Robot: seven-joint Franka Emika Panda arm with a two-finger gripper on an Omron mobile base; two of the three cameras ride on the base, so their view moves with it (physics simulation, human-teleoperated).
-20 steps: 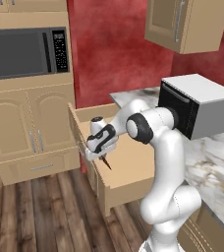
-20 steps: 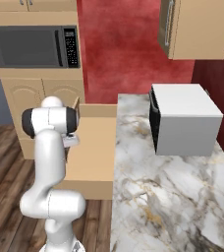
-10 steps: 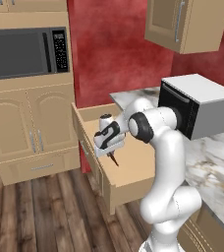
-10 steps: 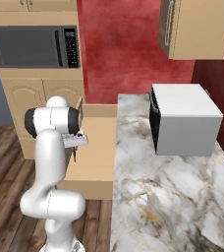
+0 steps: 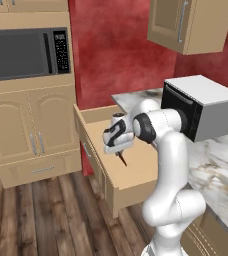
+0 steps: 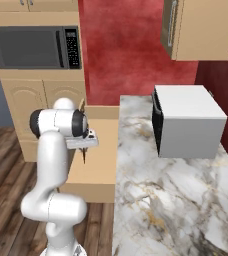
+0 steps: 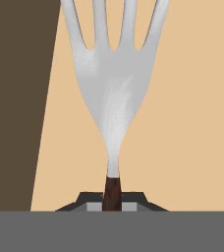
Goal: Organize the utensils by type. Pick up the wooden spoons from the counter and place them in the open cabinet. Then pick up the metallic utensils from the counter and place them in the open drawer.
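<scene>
My gripper (image 5: 120,155) hangs over the open drawer (image 5: 141,172), shut on the dark brown handle of a silver fork (image 5: 122,160). In the hand view the fork (image 7: 115,93) points its tines away from the gripper (image 7: 112,204), above the drawer's tan floor (image 7: 192,123). From the right base view the gripper (image 6: 84,149) and the fork (image 6: 84,156) sit over the left part of the drawer (image 6: 103,165), next to the marble counter (image 6: 151,175). The wooden spoons and the open cabinet are out of view.
A white boxy oven (image 6: 188,120) stands on the counter. A built-in microwave (image 5: 23,52) sits in the tall cabinets (image 5: 31,130) left of the drawer. A wall cabinet (image 5: 188,22) hangs at the upper right. Wood floor (image 5: 46,215) lies below.
The hand has carried the fork to the right, from the drawer's left front edge to a spot over the drawer's inside.
</scene>
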